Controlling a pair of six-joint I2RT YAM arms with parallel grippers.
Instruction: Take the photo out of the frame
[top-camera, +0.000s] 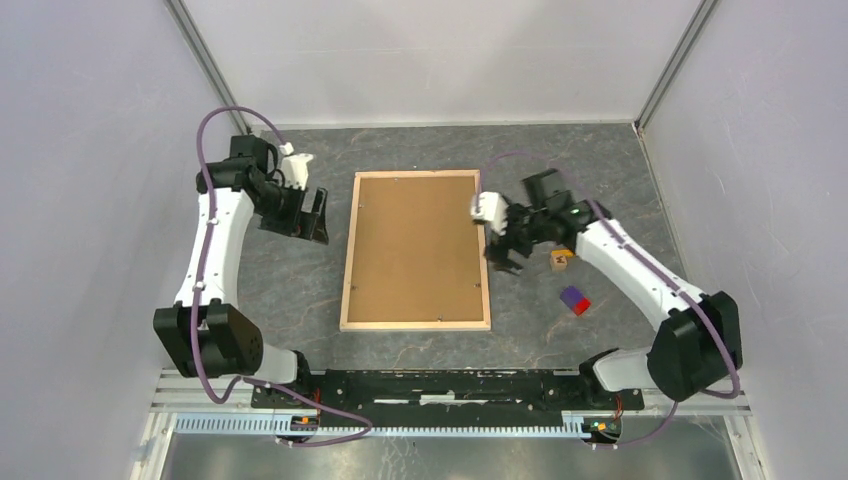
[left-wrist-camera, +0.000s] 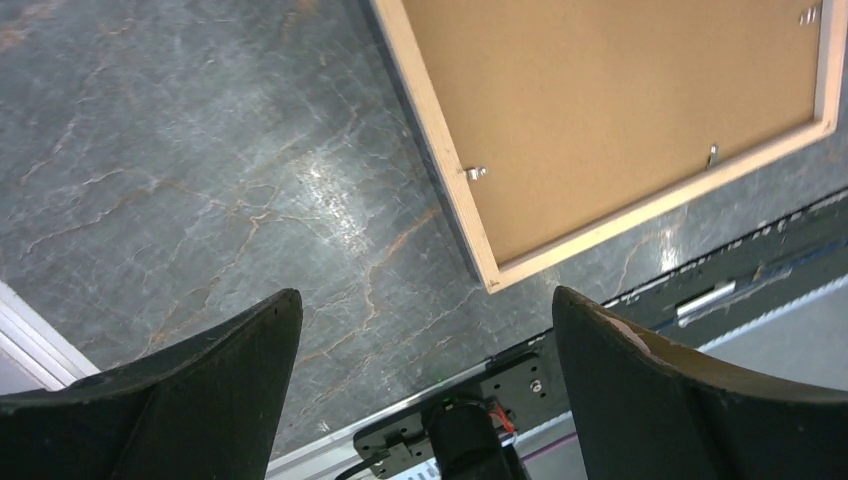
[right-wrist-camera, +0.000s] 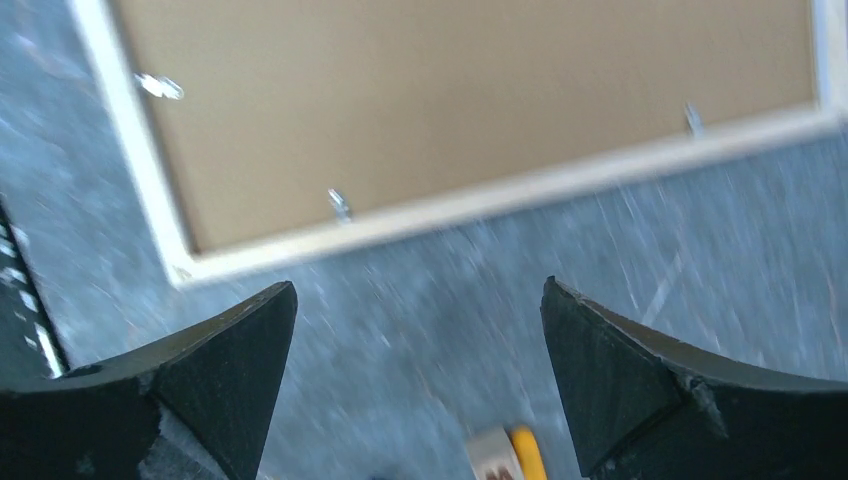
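Grey, marble-veined desk (top-camera: 300, 290) fills the floor of a booth with pale walls, and the frame (top-camera: 416, 325) lies flat in the middle of it, back side up. Its pale wood edge runs round a brown backing panel (top-camera: 417, 245), which sits inside it. Small metal clips (left-wrist-camera: 476, 173) show along the inner edge.

The left pincer (top-camera: 306, 222) hangs over bare desk just beside the frame's left edge, toward the far end. Its dark fingers (left-wrist-camera: 220, 390) are spread wide with nothing between them.

The right pincer (top-camera: 503, 250) sits close to the frame's right edge, about halfway along. It too is spread open and holds nothing. Its wrist view is smeared, but it does not touch the wood.

To its right lie a small wooden block (top-camera: 561, 260) and a red-and-blue block (top-camera: 574, 300), apart from the frame.
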